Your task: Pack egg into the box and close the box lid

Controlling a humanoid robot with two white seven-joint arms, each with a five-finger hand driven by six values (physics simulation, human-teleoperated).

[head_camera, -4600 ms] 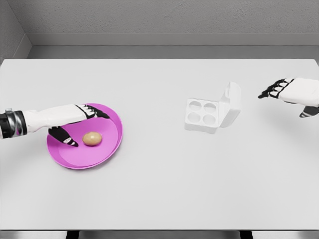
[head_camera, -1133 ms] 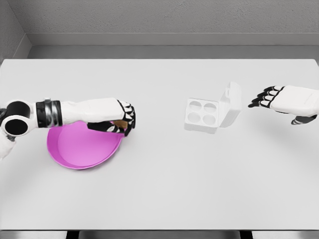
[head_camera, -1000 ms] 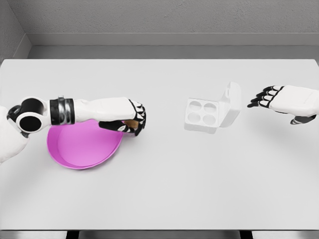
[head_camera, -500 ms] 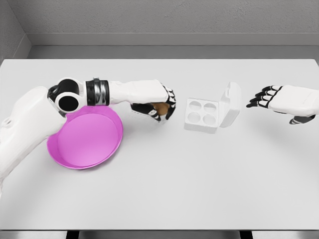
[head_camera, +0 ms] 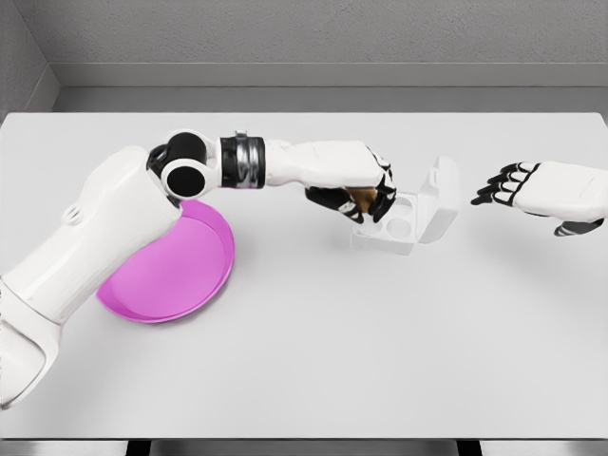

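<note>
My left hand (head_camera: 366, 195) held the brown egg (head_camera: 362, 199) in curled fingers just over the left cups of the open egg box (head_camera: 407, 217) — not yet released, lid not closed — while my right hand (head_camera: 541, 190) hovered beside it, fingers loosely spread.

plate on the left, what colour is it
The plate is magenta-pink, plain with no pattern; the head view shows it, partly behind the left arm.
</note>
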